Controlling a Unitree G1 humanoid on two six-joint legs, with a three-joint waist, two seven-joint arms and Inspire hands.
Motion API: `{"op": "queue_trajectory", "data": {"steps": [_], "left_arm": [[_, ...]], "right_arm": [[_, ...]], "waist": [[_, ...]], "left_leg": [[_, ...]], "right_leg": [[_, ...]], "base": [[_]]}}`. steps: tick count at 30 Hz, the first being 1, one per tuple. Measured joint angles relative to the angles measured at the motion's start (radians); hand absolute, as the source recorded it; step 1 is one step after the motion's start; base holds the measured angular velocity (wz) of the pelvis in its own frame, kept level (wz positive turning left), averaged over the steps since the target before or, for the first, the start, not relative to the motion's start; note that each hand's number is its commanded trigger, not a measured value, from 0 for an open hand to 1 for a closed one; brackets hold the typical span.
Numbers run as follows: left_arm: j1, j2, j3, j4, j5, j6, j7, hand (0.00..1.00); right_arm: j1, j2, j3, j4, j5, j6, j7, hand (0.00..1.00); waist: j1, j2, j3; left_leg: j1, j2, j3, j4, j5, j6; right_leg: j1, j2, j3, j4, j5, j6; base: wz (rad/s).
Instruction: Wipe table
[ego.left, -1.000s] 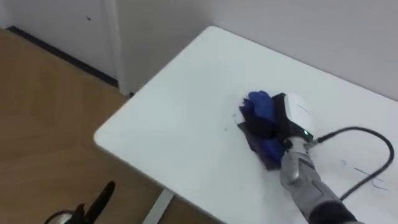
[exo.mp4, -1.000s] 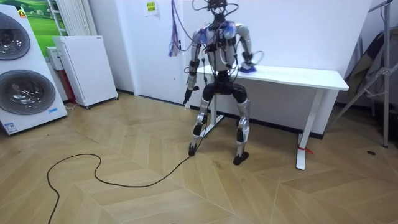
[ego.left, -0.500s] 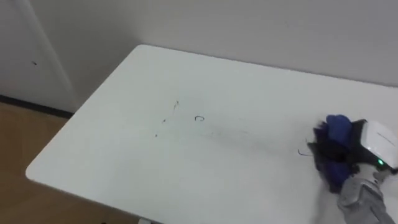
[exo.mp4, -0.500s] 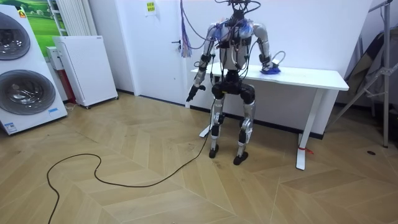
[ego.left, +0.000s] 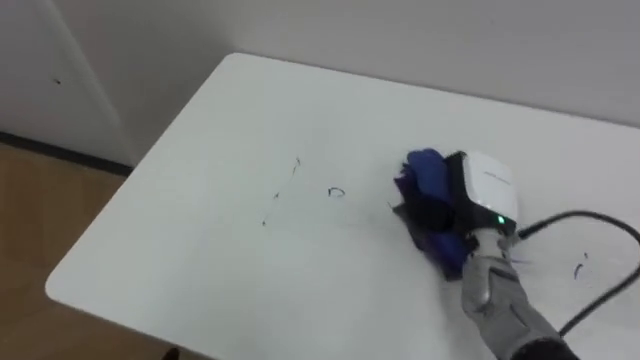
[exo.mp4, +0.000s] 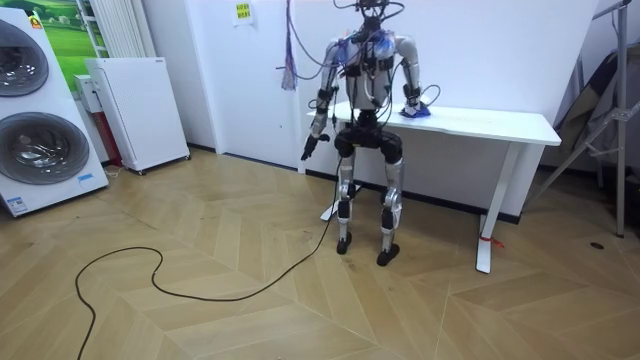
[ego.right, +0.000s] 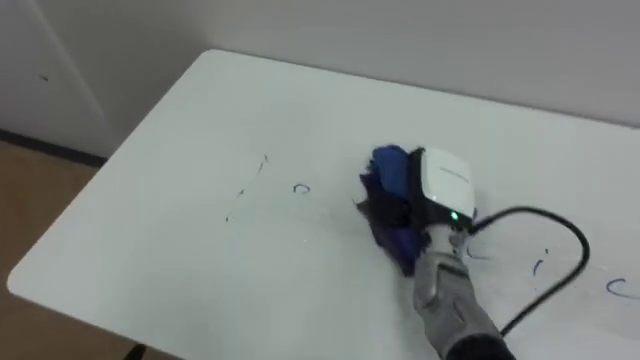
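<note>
A white table (ego.left: 200, 250) stands against the wall, and I stand at its left end in the room view. On it lies a crumpled blue cloth (ego.left: 424, 192), with my right hand (ego.left: 483, 185) shut on it and pressing it to the top. The same cloth (ego.right: 388, 190) and right hand (ego.right: 444, 182) sit at mid table. Small pen marks (ego.left: 335, 192) lie just left of the cloth, and more marks (ego.right: 540, 266) lie to its right. My left hand (exo.mp4: 308, 150) hangs by my side, off the table.
The table's left and near edges (ego.left: 70, 285) drop to wooden floor. In the room view a white cabinet (exo.mp4: 140, 110) and washing machines (exo.mp4: 40, 140) stand at the left, and a tripod (exo.mp4: 600, 130) stands past the table's far end.
My right hand has swept the cloth leftwards across the table, back toward the small pen marks. The eye view has shifted a little as my body turned.
</note>
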Motion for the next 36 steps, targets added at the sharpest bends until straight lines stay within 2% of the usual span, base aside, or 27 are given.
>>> {"op": "queue_trajectory", "data": {"steps": [1,4,7,9,11,12,14,16,18,20,21,22,24,25,26,28,29,31,32,33,34,35,36], "left_arm": [[0.004,-0.001,0.019,0.0,0.009,0.0,0.013,0.0],[0.006,0.001,0.059,0.0,0.009,0.001,0.043,0.0],[0.007,0.002,0.063,0.003,0.008,0.001,0.063,0.0],[0.004,0.002,0.062,0.003,0.004,-0.001,0.063,0.0],[0.003,-0.001,0.058,0.0,0.006,-0.001,0.064,0.0],[-0.001,-0.006,0.042,0.0,0.003,-0.001,0.064,0.0],[-0.014,-0.011,0.005,0.003,-0.02,-0.001,0.064,0.0],[-0.056,-0.021,-0.03,0.029,-0.04,-0.003,0.064,0.0],[-0.088,-0.033,-0.05,0.059,-0.039,-0.01,0.062,0.0],[-0.11,-0.035,-0.083,0.065,-0.039,-0.01,0.057,0.0],[-0.117,-0.035,-0.103,0.066,-0.039,-0.01,0.053,0.0],[-0.119,-0.037,-0.12,0.065,-0.039,-0.007,0.048,0.0],[-0.106,-0.037,-0.129,0.059,-0.04,0.003,0.042,0.0],[-0.091,-0.036,-0.126,0.055,-0.04,0.017,0.036,0.0],[-0.084,-0.035,-0.125,0.054,-0.041,0.022,0.035,0.0],[-0.075,-0.031,-0.123,0.055,-0.042,0.03,0.032,0.0],[-0.074,-0.03,-0.12,0.055,-0.042,0.029,0.032,0.0],[-0.074,-0.024,-0.075,0.058,-0.039,0.006,0.032,0.0],[-0.074,-0.022,-0.057,0.061,-0.032,-0.001,0.033,0.0],[-0.072,-0.014,-0.013,0.06,-0.013,-0.01,0.036,0.0],[-0.073,0.002,0.01,0.06,-0.008,-0.014,0.044,0.0],[-0.076,0.012,0.014,0.061,-0.009,-0.018,0.052,0.0],[-0.079,0.028,0.016,0.053,-0.008,-0.031,0.064,0.0]], "right_arm": [[0.045,-0.016,-0.045,0.001,0.02,0.0,-0.035,1.0],[0.122,-0.063,-0.147,0.026,0.054,0.0,-0.088,1.0],[0.135,-0.098,-0.191,0.056,0.057,0.004,-0.087,1.0],[0.118,-0.096,-0.191,0.059,0.057,0.012,-0.076,1.0],[0.09,-0.086,-0.18,0.059,0.046,0.035,-0.056,1.0],[0.074,-0.082,-0.164,0.047,0.046,0.06,-0.047,1.0],[0.035,-0.056,-0.139,0.032,0.046,0.109,-0.016,1.0],[-0.051,-0.019,-0.061,0.02,0.044,0.159,0.056,1.0],[-0.113,0.022,0.007,-0.008,0.012,0.191,0.128,1.0],[-0.185,0.044,0.1,-0.028,-0.055,0.201,0.199,1.0],[-0.235,0.067,0.15,-0.029,-0.089,0.2,0.234,1.0],[-0.268,0.082,0.176,-0.036,-0.118,0.198,0.265,1.0],[-0.28,0.087,0.19,-0.066,-0.143,0.191,0.286,1.0],[-0.28,0.087,0.189,-0.081,-0.139,0.187,0.285,1.0],[-0.279,0.087,0.187,-0.084,-0.128,0.186,0.283,1.0],[-0.251,0.079,0.163,-0.049,-0.077,0.147,0.236,1.0],[-0.233,0.079,0.154,-0.037,-0.068,0.137,0.221,1.0],[-0.182,0.072,0.124,0.004,-0.069,0.087,0.148,1.0],[-0.164,0.067,0.113,0.009,-0.07,0.078,0.128,1.0],[-0.122,0.054,0.092,0.017,-0.065,0.068,0.08,1.0],[-0.075,0.037,0.065,0.03,-0.042,0.064,0.027,1.0],[-0.052,0.02,0.055,0.035,-0.025,0.064,0.003,1.0],[-0.007,-0.018,0.031,0.043,0.004,0.064,-0.042,1.0]], "waist": [[-0.009,-0.001,-0.0043],[-0.022,-0.003,-0.0078],[-0.031,-0.003,-0.0086],[-0.029,-0.001,-0.0104],[-0.029,-0.001,-0.0112],[-0.027,0.0,-0.0114],[-0.009,0.001,-0.011],[0.021,0.003,-0.0088],[0.038,0.003,-0.0073],[0.068,0.001,0.003],[0.088,0.001,0.013],[0.106,-0.004,0.0153],[0.135,0.003,0.0198],[0.156,0.007,0.0196],[0.16,0.008,0.02],[0.156,0.007,0.0228],[0.156,0.009,0.0229],[0.15,0.014,0.0251],[0.146,0.011,0.0232],[0.127,0.016,0.0252],[0.109,0.013,0.0179],[0.1,0.014,0.0161],[0.095,0.017,0.0147]], "left_leg": [[0.012,-0.004,0.002,-0.017,0.004,0.009],[0.029,-0.006,0.008,-0.042,0.01,0.026],[0.037,-0.01,0.008,-0.06,0.015,0.035],[0.035,-0.009,-0.004,-0.063,0.016,0.037],[0.034,-0.008,-0.014,-0.063,0.016,0.037],[0.034,-0.01,-0.023,-0.063,0.016,0.038],[0.033,-0.009,-0.028,-0.061,0.016,0.037],[0.015,-0.01,-0.071,-0.054,0.02,0.03],[0.004,-0.009,-0.082,-0.055,0.026,0.021],[-0.012,-0.007,-0.09,-0.056,0.033,0.01],[-0.021,-0.007,-0.102,-0.056,0.038,0.004],[-0.033,-0.008,-0.113,-0.057,0.044,0.0],[-0.053,-0.008,-0.132,-0.05,0.048,-0.001],[-0.064,-0.008,-0.133,-0.047,0.052,-0.001],[-0.066,-0.007,-0.13,-0.042,0.052,-0.001],[-0.059,-0.007,-0.117,-0.025,0.05,0.006],[-0.052,-0.006,-0.108,-0.023,0.047,0.011],[-0.022,0.0,-0.068,-0.019,0.032,0.031],[-0.016,0.002,-0.056,-0.02,0.027,0.036],[-0.008,0.014,-0.03,-0.012,0.014,0.042],[-0.005,0.033,0.006,-0.006,0.006,0.046],[-0.007,0.05,0.034,0.004,-0.001,0.045],[-0.009,0.074,0.068,0.024,-0.013,0.042]], "right_leg": [[0.022,0.003,-0.002,-0.038,0.026,0.003],[0.045,0.02,-0.001,-0.094,0.072,-0.003],[0.044,0.033,-0.004,-0.119,0.097,-0.013],[0.047,0.042,-0.002,-0.131,0.114,-0.014],[0.047,0.049,-0.01,-0.144,0.125,-0.016],[0.045,0.049,-0.027,-0.144,0.125,-0.016],[0.032,0.054,-0.03,-0.14,0.125,-0.017],[0.01,0.067,-0.056,-0.143,0.139,-0.038],[-0.003,0.073,-0.063,-0.138,0.138,-0.046],[-0.024,0.077,-0.069,-0.124,0.133,-0.057],[-0.03,0.077,-0.082,-0.12,0.129,-0.064],[-0.038,0.076,-0.097,-0.119,0.125,-0.07],[-0.046,0.074,-0.114,-0.117,0.122,-0.07],[-0.058,0.071,-0.115,-0.105,0.12,-0.07],[-0.063,0.067,-0.117,-0.096,0.117,-0.07],[-0.083,0.032,-0.138,-0.011,0.093,-0.065],[-0.085,0.022,-0.137,0.011,0.09,-0.063],[-0.105,-0.007,-0.137,0.101,0.091,-0.061],[-0.109,-0.014,-0.135,0.124,0.092,-0.059],[-0.113,-0.026,-0.128,0.169,0.1,-0.048],[-0.132,-0.042,-0.108,0.232,0.105,-0.033],[-0.145,-0.059,-0.106,0.263,0.099,-0.029],[-0.164,-0.096,-0.091,0.303,0.088,-0.017]], "base": [[-0.14],[-0.08],[-0.17],[-0.24],[-0.25],[-0.28],[-0.45],[-0.44],[-0.05],[0.1],[0.29],[0.35],[0.47],[0.37],[0.29],[0.34],[0.14],[-0.13],[-0.14],[0.04],[0.16],[0.2],[0.07]]}}
